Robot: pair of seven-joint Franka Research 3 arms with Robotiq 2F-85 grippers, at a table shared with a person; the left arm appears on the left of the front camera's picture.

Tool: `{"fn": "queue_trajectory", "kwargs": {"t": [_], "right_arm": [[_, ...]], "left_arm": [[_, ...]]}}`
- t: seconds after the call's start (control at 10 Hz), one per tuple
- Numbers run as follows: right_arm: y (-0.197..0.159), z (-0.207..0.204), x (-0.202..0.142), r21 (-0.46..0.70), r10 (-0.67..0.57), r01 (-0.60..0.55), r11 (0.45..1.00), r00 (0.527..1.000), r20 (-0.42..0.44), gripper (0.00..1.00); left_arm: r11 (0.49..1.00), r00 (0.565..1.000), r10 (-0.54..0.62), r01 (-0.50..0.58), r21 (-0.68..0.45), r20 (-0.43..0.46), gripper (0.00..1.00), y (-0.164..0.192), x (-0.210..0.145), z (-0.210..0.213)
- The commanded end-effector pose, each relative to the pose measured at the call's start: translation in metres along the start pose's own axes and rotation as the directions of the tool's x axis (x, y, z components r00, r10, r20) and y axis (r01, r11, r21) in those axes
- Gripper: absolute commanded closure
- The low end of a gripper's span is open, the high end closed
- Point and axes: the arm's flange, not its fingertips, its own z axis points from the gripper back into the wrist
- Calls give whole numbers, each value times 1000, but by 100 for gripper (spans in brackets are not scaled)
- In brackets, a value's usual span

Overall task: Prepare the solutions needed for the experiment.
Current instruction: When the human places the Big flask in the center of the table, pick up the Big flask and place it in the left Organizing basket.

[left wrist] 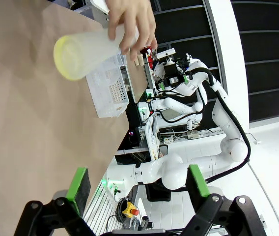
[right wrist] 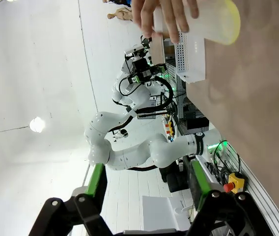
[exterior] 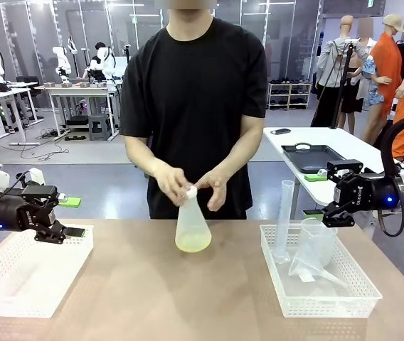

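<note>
Solutions (exterior: 193, 246) were noted as a shallow yellow layer in the flask (exterior: 190, 222) at table centre, its neck held by a person's hands (exterior: 176, 182). Left gripper (exterior: 74, 217) and right gripper (exterior: 317, 195) were seen wide, empty, well apart from it. The flask was judged light, smooth and prone to slosh. It is best gripped at the neck and kept upright.

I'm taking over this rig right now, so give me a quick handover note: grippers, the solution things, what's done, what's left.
Left gripper: jaws open, empty, over the white perforated tray.
Right gripper: jaws open, empty, beside the white basket holding measuring cylinder, beaker and funnel.
Person's hands: on the conical flask neck, at its white cap, mid-table.
Done: shallow pale yellow solution in flask.
Left: probably wait for the person to let go.
</note>
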Motion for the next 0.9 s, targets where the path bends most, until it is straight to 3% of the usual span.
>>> {"fn": "queue_trajectory", "kwargs": {"t": [0.0, 0.8], "right_arm": [[0, 0, 0, 4, 2, -2, 1000, 1000, -4, 16], [0, 0, 0, 4, 2, -2, 1000, 1000, -4, 16]], "left_arm": [[1000, 1000, -13, 13, -6, 1, 0, -2, 1, 0], [1000, 1000, -13, 13, -6, 1, 0, -2, 1, 0]]}}
